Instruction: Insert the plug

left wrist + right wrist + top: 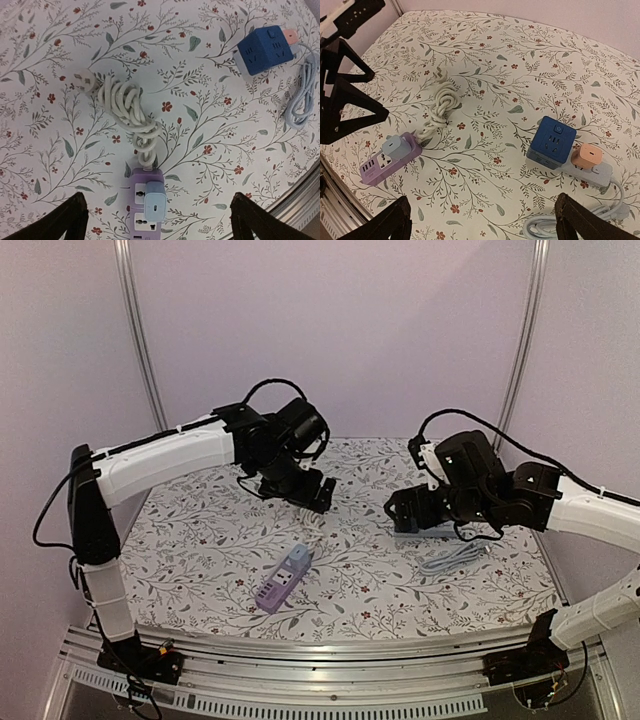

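A purple power strip (279, 585) lies mid-table with a light blue plug adapter (297, 558) seated in it. It also shows in the left wrist view (145, 207) and the right wrist view (382, 165). Its white coiled cord (127, 107) ends in a round white plug (84, 80). A blue cube socket (552, 141) and an orange adapter (585, 156) sit on a grey strip at the right. My left gripper (157, 220) is open and empty, above the purple strip. My right gripper (482, 222) is open and empty, above the cloth left of the blue cube.
A grey coiled cable (452, 558) lies right of centre, near the blue cube. The floral tablecloth (210, 540) covers the table. The metal front rail (320, 650) runs along the near edge, and frame posts (140, 330) stand at the back.
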